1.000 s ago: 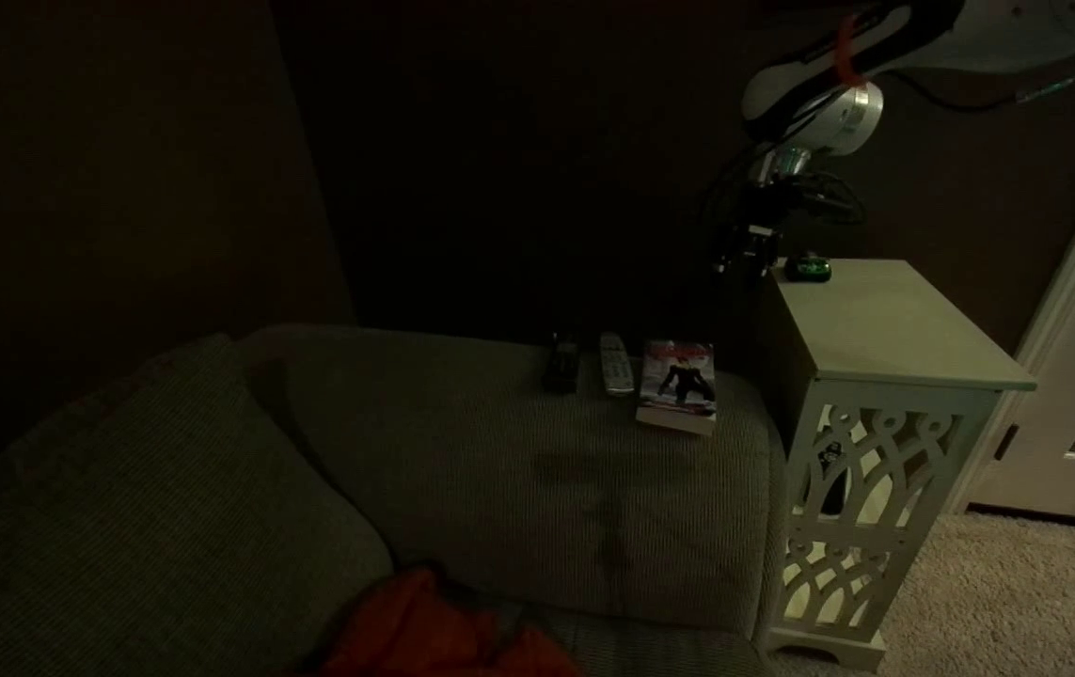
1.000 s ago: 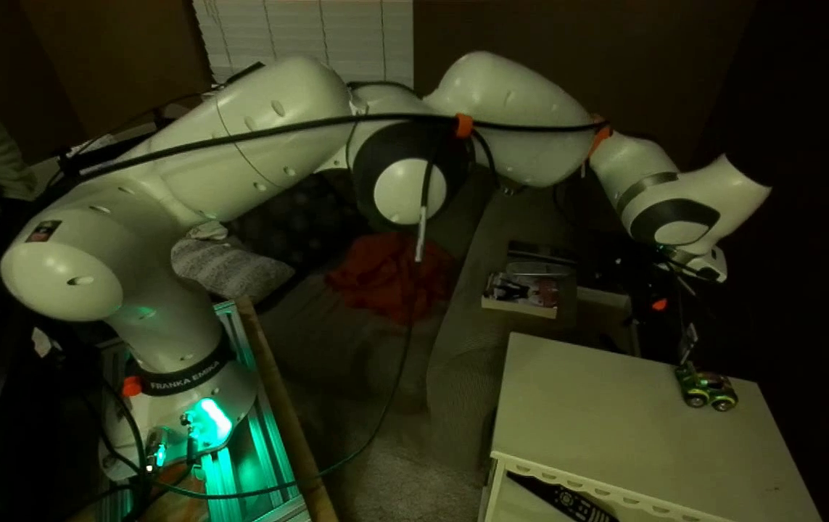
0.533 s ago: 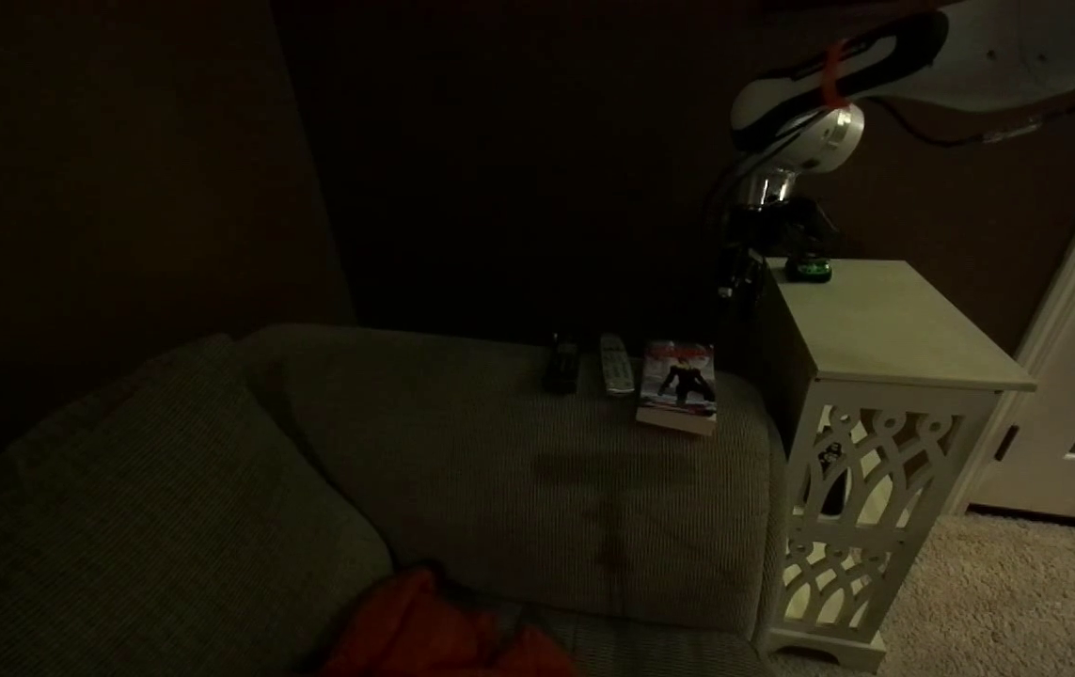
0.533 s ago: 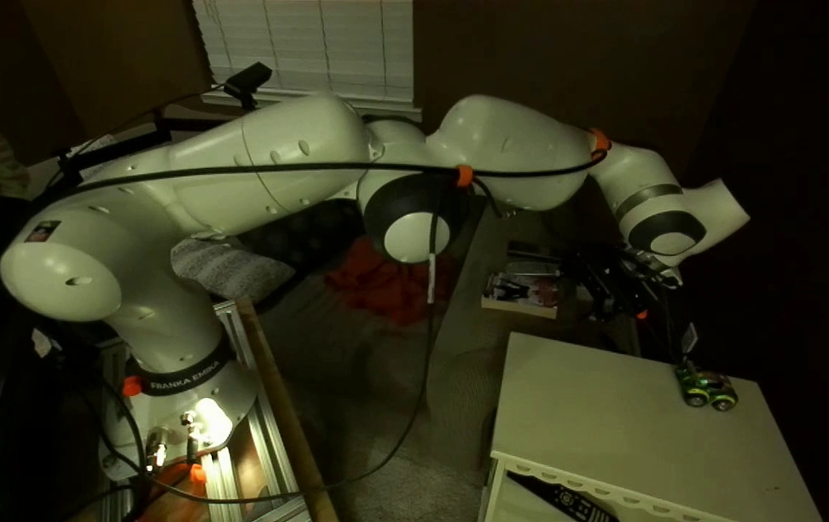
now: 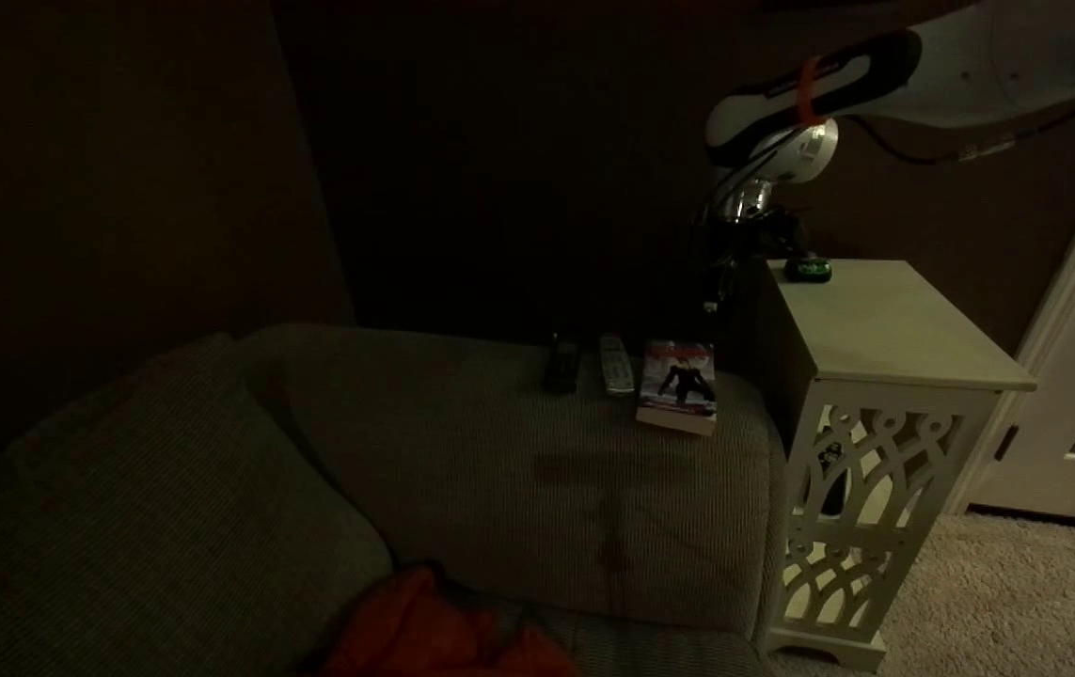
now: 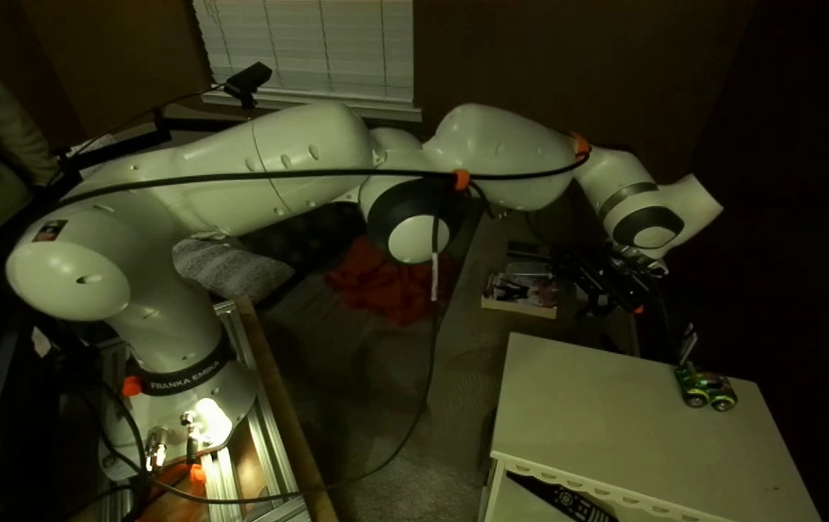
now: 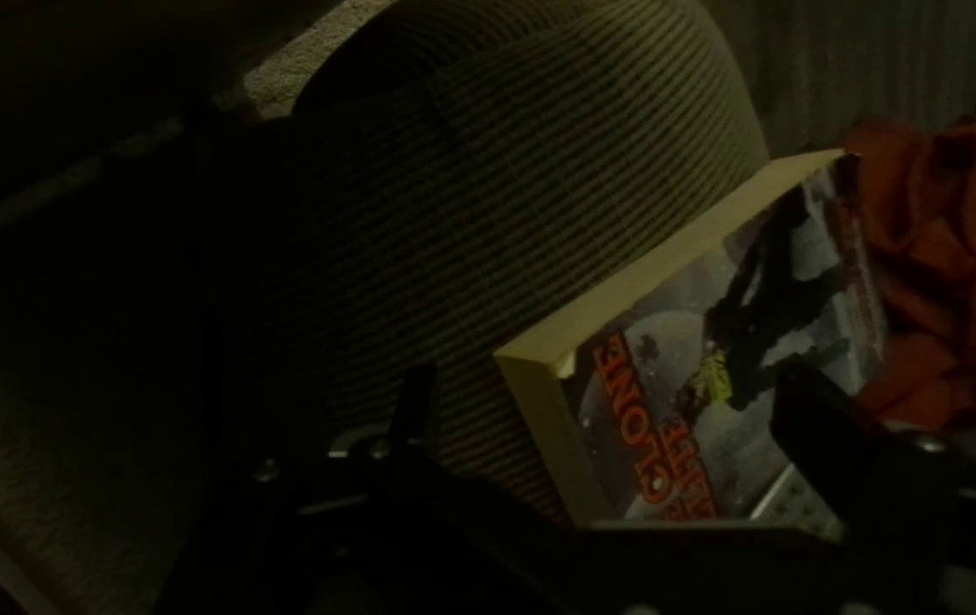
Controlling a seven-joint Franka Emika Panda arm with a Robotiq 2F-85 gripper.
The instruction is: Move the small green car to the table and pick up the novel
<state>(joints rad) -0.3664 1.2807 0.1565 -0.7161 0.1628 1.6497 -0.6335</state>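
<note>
The small green car [image 5: 808,270] stands on the far corner of the white table [image 5: 894,324]; the car [image 6: 706,388] and tabletop [image 6: 624,428] show in both exterior views. The novel [image 5: 678,387] lies flat, cover up, on the sofa arm beside the table; it also shows in an exterior view [image 6: 519,291] and in the wrist view [image 7: 692,367]. My gripper [image 7: 607,389] is open and empty, its fingers spread with the novel's near part between them in the picture. In an exterior view the gripper [image 5: 718,293] hangs above and behind the novel, apart from it.
A pale remote [image 5: 615,365] and a small dark lump [image 5: 561,365] lie on the sofa arm beside the novel. Red cloth [image 6: 389,279] lies on the seat. A dark remote [image 6: 563,499] sits under the tabletop. A cable hangs from the arm.
The arm has come lower and my gripper has moved away from the table and car, toward the novel. The car, novel and table have not moved.
</note>
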